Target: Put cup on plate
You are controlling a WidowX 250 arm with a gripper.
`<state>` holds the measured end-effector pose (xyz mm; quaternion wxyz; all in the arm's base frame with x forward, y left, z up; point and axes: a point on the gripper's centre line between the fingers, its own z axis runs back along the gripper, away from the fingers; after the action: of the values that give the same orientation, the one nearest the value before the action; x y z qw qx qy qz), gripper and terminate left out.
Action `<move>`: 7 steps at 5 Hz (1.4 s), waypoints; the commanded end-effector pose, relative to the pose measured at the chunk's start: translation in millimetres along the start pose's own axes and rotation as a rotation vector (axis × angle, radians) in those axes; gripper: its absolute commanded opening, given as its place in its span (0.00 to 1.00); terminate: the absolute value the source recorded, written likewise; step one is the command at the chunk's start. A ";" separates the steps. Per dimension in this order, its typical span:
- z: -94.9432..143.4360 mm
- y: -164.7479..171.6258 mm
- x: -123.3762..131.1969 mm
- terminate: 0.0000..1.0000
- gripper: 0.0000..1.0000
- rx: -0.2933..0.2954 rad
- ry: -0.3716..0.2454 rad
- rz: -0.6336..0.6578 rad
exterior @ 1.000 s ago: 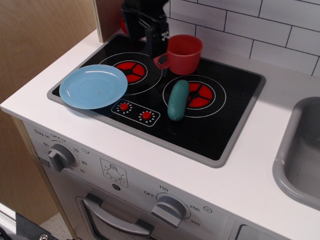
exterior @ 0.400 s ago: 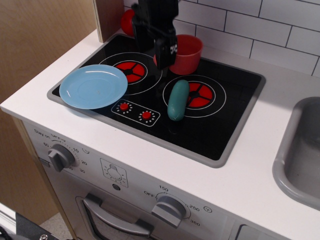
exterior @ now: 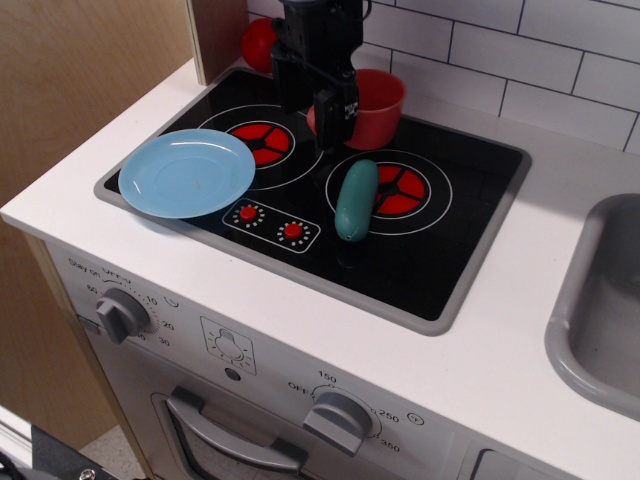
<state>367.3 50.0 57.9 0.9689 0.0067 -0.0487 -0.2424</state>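
Observation:
The red-orange cup point(exterior: 378, 108) stands upright at the back of the toy stove top, between the two burners. Its handle side is hidden behind my black gripper point(exterior: 318, 118), which hangs over the cup's left edge. The jaws look open, and one finger point(exterior: 340, 105) overlaps the cup's left rim. I see nothing held. The light blue plate point(exterior: 187, 172) lies flat at the front left corner of the stove top, well to the left of the cup, with nothing on it.
A teal oblong toy point(exterior: 356, 200) lies on the right burner just in front of the cup. A red ball point(exterior: 258, 40) sits at the back left by the wooden panel. A grey sink point(exterior: 600, 300) is at the right. White tiled wall stands behind.
My gripper has moved right and down from the back left, from beside the cup's handle to over the cup's left edge. The cup, plate and teal toy have not moved.

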 end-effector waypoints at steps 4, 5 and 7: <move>56.3 11.1 -2.6 0.00 0.00 0.046 -0.147 0.069; 68.4 11.0 -20.3 0.00 0.00 0.035 -0.172 0.080; 80.3 29.4 -83.7 0.00 0.00 0.007 -0.103 0.110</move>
<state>294.0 116.4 110.9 0.9791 -0.0260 -0.0713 -0.1887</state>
